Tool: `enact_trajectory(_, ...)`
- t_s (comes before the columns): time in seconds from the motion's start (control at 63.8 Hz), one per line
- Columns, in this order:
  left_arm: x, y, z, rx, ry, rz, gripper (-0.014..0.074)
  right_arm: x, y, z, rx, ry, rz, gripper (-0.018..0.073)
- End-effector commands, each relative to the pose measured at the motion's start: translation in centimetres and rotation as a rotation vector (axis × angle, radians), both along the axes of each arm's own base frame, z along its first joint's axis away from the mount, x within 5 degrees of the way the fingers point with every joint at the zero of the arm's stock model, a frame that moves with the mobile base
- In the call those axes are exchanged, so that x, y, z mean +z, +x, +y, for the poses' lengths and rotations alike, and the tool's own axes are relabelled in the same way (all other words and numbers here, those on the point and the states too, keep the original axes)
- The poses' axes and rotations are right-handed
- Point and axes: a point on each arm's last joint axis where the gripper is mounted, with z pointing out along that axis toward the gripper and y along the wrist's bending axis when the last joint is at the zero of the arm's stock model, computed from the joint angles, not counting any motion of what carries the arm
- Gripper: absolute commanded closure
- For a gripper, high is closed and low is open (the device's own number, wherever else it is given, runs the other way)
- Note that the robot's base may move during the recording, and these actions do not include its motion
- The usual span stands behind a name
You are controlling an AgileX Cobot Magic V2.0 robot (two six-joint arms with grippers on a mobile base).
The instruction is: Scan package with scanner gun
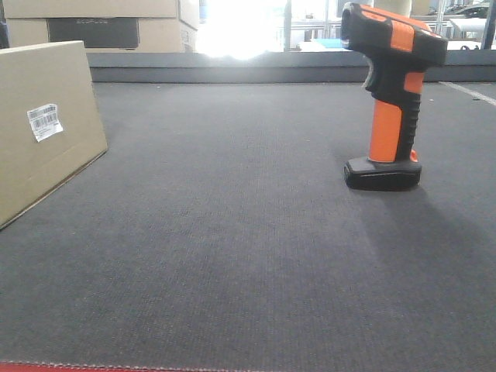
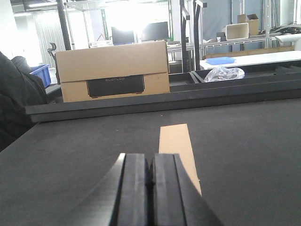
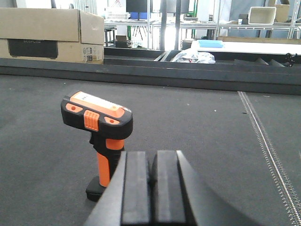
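Standing upright on its flat black base, the pistol-shaped black and orange scanner gun (image 1: 391,101) rests on the dark grey woven table surface (image 1: 232,256), untouched by either arm. The plain tan cardboard package (image 1: 43,124) lies on the same surface well apart from the scanner gun, at the far left of the front view, with its small white barcode sticker (image 1: 44,122) on the face turned to that camera. In the right wrist view, the right gripper (image 3: 151,188) sits on the near side of the scanner gun with its two black fingers pressed together, holding nothing. In the left wrist view, the left gripper (image 2: 151,183) likewise has its fingers fully closed with nothing between them, and the package appears just beyond it as a narrow tan strip. Behind the raised dark table edge (image 1: 271,66), beyond the scanner gun, tan cartons with dark printed panels (image 2: 113,70) stand.
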Motion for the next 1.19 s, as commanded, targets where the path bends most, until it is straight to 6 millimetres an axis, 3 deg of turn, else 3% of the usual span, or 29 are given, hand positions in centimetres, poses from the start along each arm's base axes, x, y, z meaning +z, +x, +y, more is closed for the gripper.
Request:
enact_trajectory(0.0,-0.5,-0.4,0.0,-0.008,-0.035,-0.008,0.0707,0.2,-0.1,-0.1,-0.01,0.005,-0.019,0.0711)
enact_trajectory(0.282,-6.7,-1.6,0.1,-0.005,-0.075,0.038,0.0707,0.2,-0.1,-0.1,-0.01,0.005,-0.019,0.0711)
enact_trajectory(0.455,-10.8,-1.4,0.0,-0.002,-0.074,0.115,0.0707,0.2,-0.1,-0.1,-0.01,0.005,-0.019,0.0711)
enact_trajectory(1.176,-10.6,-1.4,0.0,-0.004,-0.074,0.086,0.0707,0.2,-0.1,-0.1,-0.01,0.005,-0.017,0.0711)
